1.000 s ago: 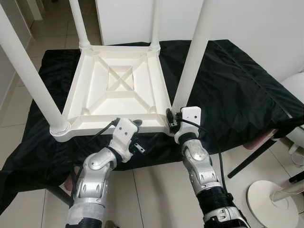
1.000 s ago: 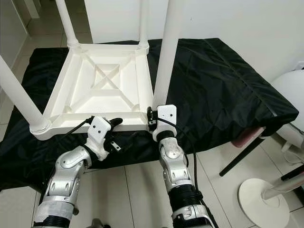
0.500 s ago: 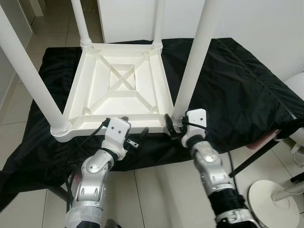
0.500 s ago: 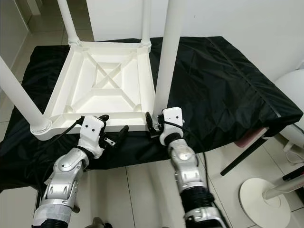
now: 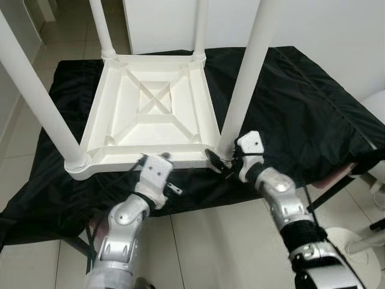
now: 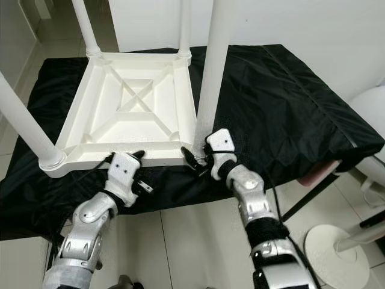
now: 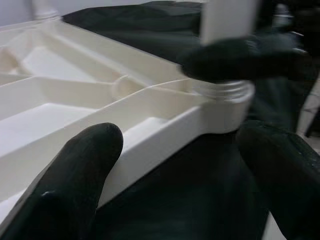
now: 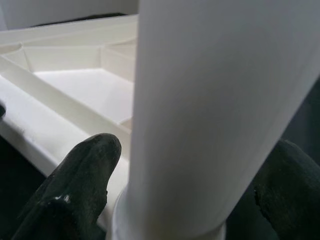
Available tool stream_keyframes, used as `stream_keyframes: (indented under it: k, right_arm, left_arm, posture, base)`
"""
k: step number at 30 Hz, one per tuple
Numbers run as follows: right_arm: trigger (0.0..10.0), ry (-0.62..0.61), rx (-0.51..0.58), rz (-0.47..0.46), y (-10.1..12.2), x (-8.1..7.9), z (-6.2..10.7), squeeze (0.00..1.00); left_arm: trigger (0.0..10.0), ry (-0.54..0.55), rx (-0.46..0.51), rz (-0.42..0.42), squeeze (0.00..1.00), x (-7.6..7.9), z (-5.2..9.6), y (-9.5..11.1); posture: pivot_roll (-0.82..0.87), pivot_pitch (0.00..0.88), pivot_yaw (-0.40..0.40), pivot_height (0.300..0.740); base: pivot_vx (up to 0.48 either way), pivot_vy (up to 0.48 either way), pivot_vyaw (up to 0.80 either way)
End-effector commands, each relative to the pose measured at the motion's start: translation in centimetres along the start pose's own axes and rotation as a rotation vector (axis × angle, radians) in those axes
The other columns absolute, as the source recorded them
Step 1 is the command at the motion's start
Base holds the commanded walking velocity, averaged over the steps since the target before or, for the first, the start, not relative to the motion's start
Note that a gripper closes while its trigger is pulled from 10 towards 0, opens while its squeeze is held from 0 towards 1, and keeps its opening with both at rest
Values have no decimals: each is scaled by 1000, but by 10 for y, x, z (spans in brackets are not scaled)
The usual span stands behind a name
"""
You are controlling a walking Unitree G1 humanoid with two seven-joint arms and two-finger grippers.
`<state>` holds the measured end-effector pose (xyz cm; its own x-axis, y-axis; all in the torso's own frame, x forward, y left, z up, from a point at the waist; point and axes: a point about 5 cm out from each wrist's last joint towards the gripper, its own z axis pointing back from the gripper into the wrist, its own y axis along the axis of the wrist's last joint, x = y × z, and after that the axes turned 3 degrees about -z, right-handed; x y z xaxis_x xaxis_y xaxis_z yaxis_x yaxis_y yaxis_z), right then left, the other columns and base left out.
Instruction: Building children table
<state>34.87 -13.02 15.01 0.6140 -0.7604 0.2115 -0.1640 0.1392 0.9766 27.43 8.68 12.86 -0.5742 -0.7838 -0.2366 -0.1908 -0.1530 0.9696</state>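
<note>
Right gripper point(image 6: 194, 158) w/ fingers spread round white round plastic leg point(image 6: 210, 72), not squeezing. Left gripper point(image 6: 139, 158) open at upside-down white plastic table point(image 6: 129, 99) edge. Hard push could tip leg.

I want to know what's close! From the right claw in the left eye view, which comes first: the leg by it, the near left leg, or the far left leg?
1. Near-right leg: right claw straddles its base.
2. Near-left leg: across the table's front edge.
3. Far-left leg: opposite back corner.
</note>
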Motion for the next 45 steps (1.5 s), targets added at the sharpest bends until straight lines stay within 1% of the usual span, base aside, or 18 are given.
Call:
stream_keyframes:
  k: [1, 6, 7, 8, 15, 17, 18, 19, 23, 25, 30, 32, 34, 38, 39, 43, 44, 45]
  right_arm:
    - [10000, 55, -46, 10, -9, -4, -1, 0]
    - [10000, 63, -56, 18, -11, -4, -2, 0]
    - [3373, 73, -59, 15, -12, -5, -3, 0]
    - [0, 88, -64, 7, -14, -6, -3, 0]
    - [0, 115, -74, -4, -18, -6, -2, 0]
    - [392, 110, -77, -6, -19, -6, -1, 0]
    - [4706, 96, -77, -9, -20, -4, 0, 0]
    - [10000, 89, -74, -26, -20, -4, 0, 0]
    - [10000, 68, -70, -39, -21, -3, 1, 0]
    - [10000, -23, -78, -58, -23, 3, 2, 0]
    - [10000, -99, -79, -82, -24, 6, 2, 0]
    - [10000, -192, -55, -131, -22, 4, 2, 0]
    - [10000, -192, -55, -131, -22, 4, 2, 0]
    - [10000, -312, 7, -177, -17, -14, 0, 0]
    - [10000, -312, 7, -177, -17, -14, 0, 0]
    - [10000, -474, 23, -204, -15, -18, 0, 0]
    - [10000, -564, 34, -203, -12, -19, 0, 0]
    - [10000, -564, 34, -203, -12, -19, 0, 0]
  left_arm:
    - [10000, -96, 0, -29, 0, 7, 2, 1]
    - [10000, -92, -3, -37, 0, 6, 1, 1]
    - [10000, -89, -3, -38, 0, 6, 1, 1]
    - [10000, -87, -2, -39, 0, 6, 2, 1]
    - [10000, -80, -4, -43, 0, 5, 2, 2]
    - [10000, -78, -4, -46, 0, 4, 3, 2]
    - [10000, -76, -6, -49, 0, 4, 3, 2]
    - [10000, -76, -7, -52, 0, 5, 4, 2]
    - [10000, -76, -10, -54, 0, 5, 4, 2]
    - [10000, -82, -13, -55, 0, 6, 6, 1]
    - [10000, -84, -14, -56, 0, 6, 6, 1]
    - [10000, -83, -14, -56, 0, 6, 6, 1]
    - [10000, -83, -14, -56, 0, 6, 6, 1]
    - [10000, -83, -14, -54, 0, 7, 6, 1]
    - [10000, -83, -14, -54, 0, 7, 6, 1]
    - [10000, -84, -14, -54, 0, 7, 7, 1]
    - [10000, -84, -14, -55, 0, 7, 6, 1]
    - [10000, -84, -14, -55, 0, 7, 6, 1]
  posture:
    - [-45, 55, 14, 740]
    - [-43, 55, 12, 740]
    - [-41, 56, 11, 740]
    - [-41, 56, 11, 740]
    - [-35, 57, 8, 740]
    - [-32, 55, 7, 740]
    - [-29, 54, 6, 740]
    - [-30, 53, 7, 740]
    - [-29, 54, 6, 740]
    - [-29, 54, 6, 740]
    - [-30, 53, 7, 740]
    - [-29, 45, 1, 740]
    - [-29, 45, 1, 740]
    - [-31, 40, -3, 740]
    - [-31, 40, -3, 740]
    - [-33, 39, -6, 740]
    - [-34, 38, -6, 740]
    - [-34, 38, -6, 740]
  base:
    - [0, 0, 0]
    - [0, 0, 0]
    - [0, 0, 0]
    - [0, 0, 0]
    - [0, 0, 0]
    - [0, 0, 0]
    - [0, 0, 0]
    - [0, 0, 0]
    - [0, 0, 0]
    - [0, 0, 0]
    - [0, 0, 0]
    - [0, 0, 0]
    - [0, 0, 0]
    - [0, 0, 0]
    - [0, 0, 0]
    - [0, 0, 0]
    - [0, 0, 0]
    - [0, 0, 0]
